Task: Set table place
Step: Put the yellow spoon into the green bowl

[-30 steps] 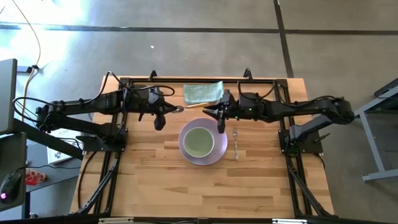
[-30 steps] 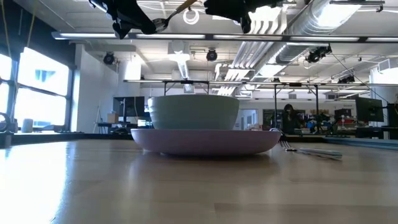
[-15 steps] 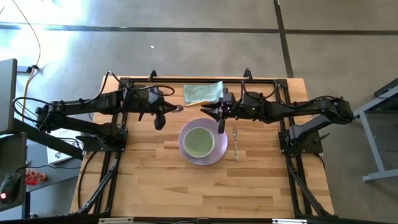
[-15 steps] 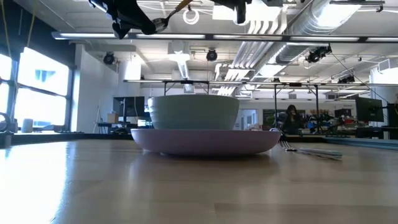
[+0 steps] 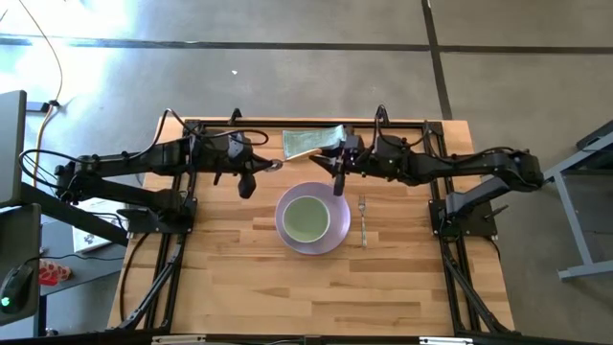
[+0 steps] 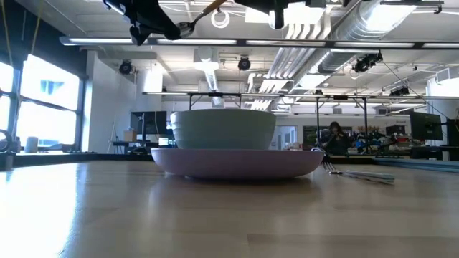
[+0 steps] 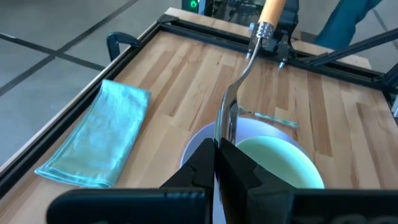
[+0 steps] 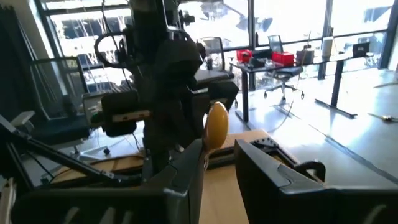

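Note:
A lilac plate (image 5: 283, 233) lies mid-table with a pale green bowl (image 5: 306, 218) standing in it. A silvery fork (image 5: 363, 221) lies flat on the table to the plate's right. My left gripper (image 7: 219, 149) is shut on a spoon (image 7: 227, 115) with a yellow-orange handle (image 7: 272, 11), held high above the plate's far rim. My right gripper (image 8: 217, 158) is open. Its fingers stand on either side of the handle's free end (image 8: 216, 124). In the low view, the spoon (image 6: 204, 13) and my left gripper (image 6: 154, 21) are well above the bowl (image 6: 222, 129). My left gripper pinches the spoon's bowl end (image 7: 225, 134) between its two fingers. It comes roughly level from the table's left, and the fingers lie along the spoon. The spoon sticks out toward the table's right, lifted clear. My right gripper: I cannot tell whether a finger touches the handle end.
A folded teal cloth (image 5: 311, 144) lies at the far edge behind the plate. The black frame (image 5: 182, 249) runs along the table's sides. Bare wood (image 5: 316, 297) lies on the near side of the plate.
My right gripper has moved up and a little toward the table's far edge, closer to the spoon's handle end. My left gripper has kept still, but the spoon's handle end has swung toward the table's far edge.

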### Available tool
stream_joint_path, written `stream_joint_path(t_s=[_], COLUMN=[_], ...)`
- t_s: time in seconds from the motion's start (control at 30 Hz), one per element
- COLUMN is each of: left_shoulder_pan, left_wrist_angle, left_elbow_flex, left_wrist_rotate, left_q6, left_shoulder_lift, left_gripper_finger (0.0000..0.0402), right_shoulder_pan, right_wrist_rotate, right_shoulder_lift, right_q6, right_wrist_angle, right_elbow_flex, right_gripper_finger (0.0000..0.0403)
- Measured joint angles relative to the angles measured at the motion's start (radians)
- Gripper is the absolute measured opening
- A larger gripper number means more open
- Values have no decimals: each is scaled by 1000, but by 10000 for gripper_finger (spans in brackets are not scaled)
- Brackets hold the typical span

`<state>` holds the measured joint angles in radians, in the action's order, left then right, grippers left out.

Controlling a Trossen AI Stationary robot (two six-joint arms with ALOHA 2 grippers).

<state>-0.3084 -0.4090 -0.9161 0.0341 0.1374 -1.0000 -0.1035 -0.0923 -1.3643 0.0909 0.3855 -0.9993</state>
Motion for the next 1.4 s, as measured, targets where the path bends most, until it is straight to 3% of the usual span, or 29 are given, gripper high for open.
stream_joint_path(t_s=[0.17, 0.4, 0.5, 0.67, 0.97, 1.27, 1.4], left_shoulder_pan=[0, 2, 2, 2, 2, 2, 1], left_wrist_angle=[-5, -17, -16, -16, 23, 63, 65], left_elbow_flex=[-1, 0, 0, 1, 0, 1, 1], left_wrist_rotate=[-5, -15, -14, -2, 3, -2, 13], left_q6=[0, -7, -7, -11, -44, -140, -157], left_shoulder_lift=[0, 0, 0, -1, 0, 0, 0], left_gripper_finger=[0, 0, 0, 0, 5, 76, 126], right_shoulder_pan=[-1, 0, 0, -1, 8, 6, 6], right_wrist_rotate=[23, 100, 131, 129, 60, -75, -59], right_shoulder_lift=[-25, -119, -144, -145, -145, -144, -143], right_q6=[-5, -12, -13, -20, -70, -14, 47], right_wrist_angle=[95, 89, 3, -203, -453, -691, -738], right_elbow_flex=[-4, -94, -144, -230, -365, -378, -378], right_gripper_finger=[79, 78, 67, 11, 4, 2, 1])
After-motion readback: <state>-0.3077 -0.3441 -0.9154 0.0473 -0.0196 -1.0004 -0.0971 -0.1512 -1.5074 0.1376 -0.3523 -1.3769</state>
